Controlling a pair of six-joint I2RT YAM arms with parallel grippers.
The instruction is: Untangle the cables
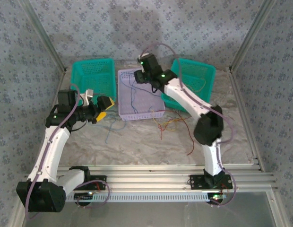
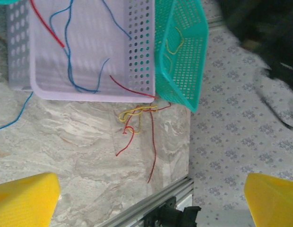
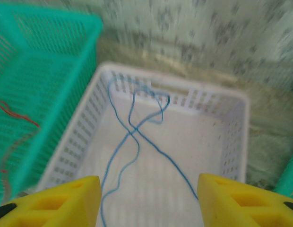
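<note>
Right wrist view shows the right gripper, fingers parted and empty, above blue cables crossed in the lavender basket ahead of its tips, the left gripper gaping wide too; closing at that crossing could pinch both strands and tighten it.

Lit softly and evenly, with no glare. Cast 1 dim shadow on the wallpaper in the top view. Smeared by motion blur across the right wrist view, lavender basket included. Left the dark arm out of focus in the left wrist view.
</note>
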